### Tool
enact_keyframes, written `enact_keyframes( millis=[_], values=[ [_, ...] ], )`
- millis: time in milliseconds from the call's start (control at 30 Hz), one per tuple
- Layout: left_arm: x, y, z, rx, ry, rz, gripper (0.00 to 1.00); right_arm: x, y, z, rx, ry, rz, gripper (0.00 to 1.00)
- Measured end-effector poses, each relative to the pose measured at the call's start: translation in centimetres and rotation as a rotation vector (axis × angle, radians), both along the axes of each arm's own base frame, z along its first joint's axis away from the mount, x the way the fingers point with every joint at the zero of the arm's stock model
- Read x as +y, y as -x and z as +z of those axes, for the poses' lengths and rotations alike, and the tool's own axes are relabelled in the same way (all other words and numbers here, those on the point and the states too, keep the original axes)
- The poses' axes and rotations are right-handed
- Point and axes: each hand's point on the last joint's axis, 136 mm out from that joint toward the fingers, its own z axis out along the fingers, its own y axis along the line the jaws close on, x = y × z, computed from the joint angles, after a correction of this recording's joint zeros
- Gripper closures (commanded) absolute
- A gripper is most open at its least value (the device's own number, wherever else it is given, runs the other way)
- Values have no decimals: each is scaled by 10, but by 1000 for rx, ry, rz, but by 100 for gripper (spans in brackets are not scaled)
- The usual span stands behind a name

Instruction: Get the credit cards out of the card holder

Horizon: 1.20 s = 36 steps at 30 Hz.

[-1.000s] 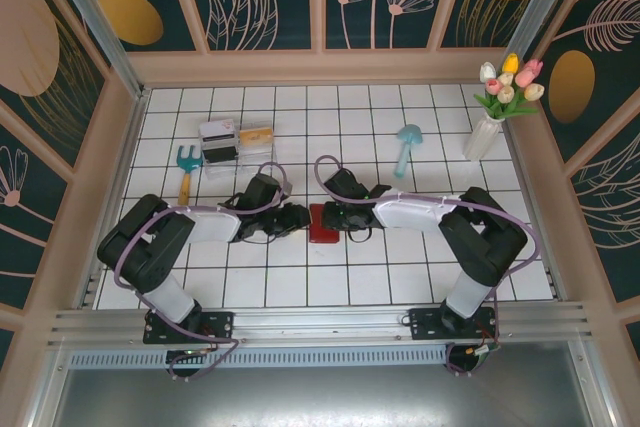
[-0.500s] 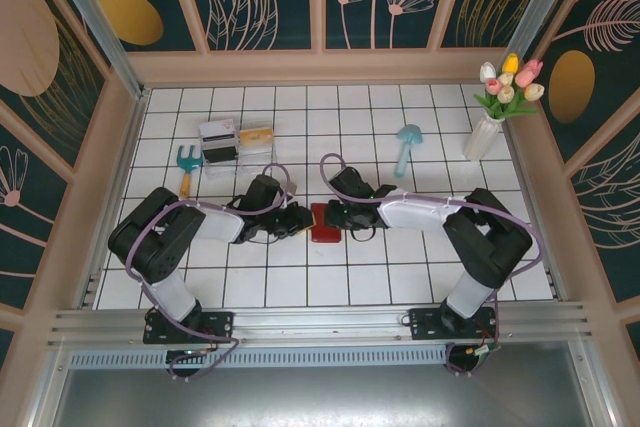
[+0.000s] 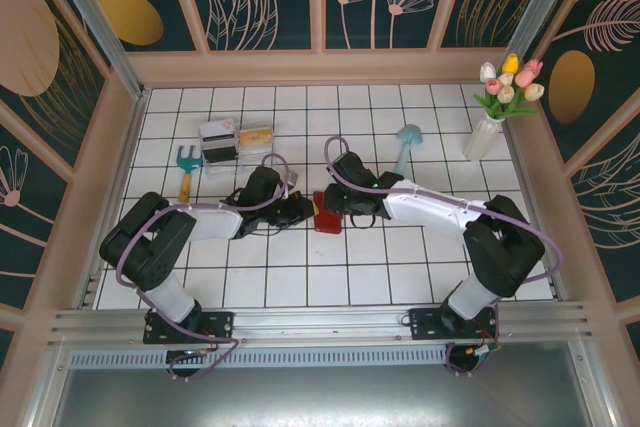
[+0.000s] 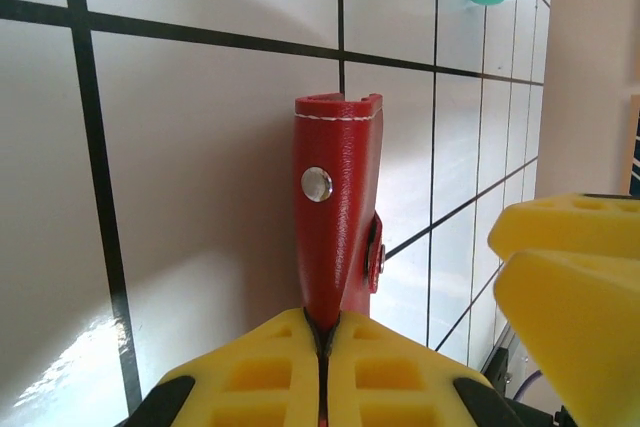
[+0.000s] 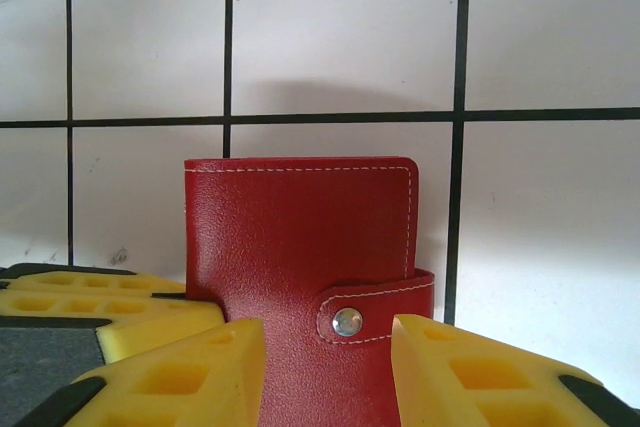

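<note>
At the middle of the white tiled tabletop (image 3: 300,287), you have the card holder (image 3: 326,217) held up in your left gripper, between your two arms. It is folded shut, and its red tab is fastened by the silver snap (image 5: 347,322).

Your left gripper (image 3: 298,210) reaches in from the left. In the left wrist view its jaws are pressed together on the thin edge of the card holder (image 4: 335,217), with the yellow pads (image 4: 260,367) meeting on the red leather. A second silver stud (image 4: 317,184) shows on the face turned toward that camera.

Your right gripper (image 3: 337,205) comes in from the right, facing the flat side of the card holder (image 5: 300,237). Its jaws stand apart, with one yellow finger (image 5: 170,377) low on each side of the snap tab. In the left wrist view those fingers (image 4: 570,287) sit off to the right, with tile showing between them and the red leather. You cannot tell from the right wrist view whether the tips touch the holder.

Toward the far left of the tabletop sits a clear plastic box (image 3: 222,142), well apart from the holder. A yellowish-tan rectangle (image 3: 256,135) lies at its right side, too small for you to tell whether it is one of the credit cards.

A blue toy rake (image 3: 187,162) lies just left of the box. A teal mushroom-shaped toy (image 3: 407,142) lies to the far right of the holder, and a white vase of tulips (image 3: 495,112) stands by the right wall.
</note>
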Motion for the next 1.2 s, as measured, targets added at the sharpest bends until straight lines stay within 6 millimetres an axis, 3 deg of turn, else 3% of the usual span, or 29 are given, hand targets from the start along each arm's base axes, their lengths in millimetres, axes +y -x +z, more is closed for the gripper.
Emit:
enact_keyframes(
  millis=[467, 1200],
  values=[
    [1, 1, 4, -18, -2, -6, 98, 5, 5, -25, 79, 10, 19, 62],
    [2, 3, 4, -18, 1, -8, 99, 7, 8, -37, 119, 5, 50, 56]
  ],
)
